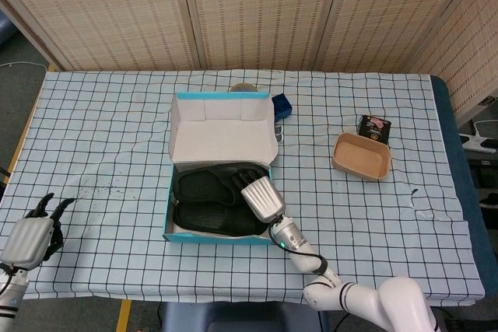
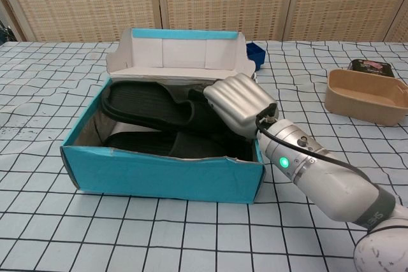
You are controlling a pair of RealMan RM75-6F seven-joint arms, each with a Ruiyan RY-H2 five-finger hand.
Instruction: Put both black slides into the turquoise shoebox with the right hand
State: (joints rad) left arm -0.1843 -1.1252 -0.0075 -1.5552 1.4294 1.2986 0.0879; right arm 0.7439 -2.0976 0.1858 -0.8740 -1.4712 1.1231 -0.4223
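Head view looks steeply down from high; chest view is low, near, facing 12 o'clock; both share the shoebox point(image 1: 189, 235) point(image 2: 159, 177)
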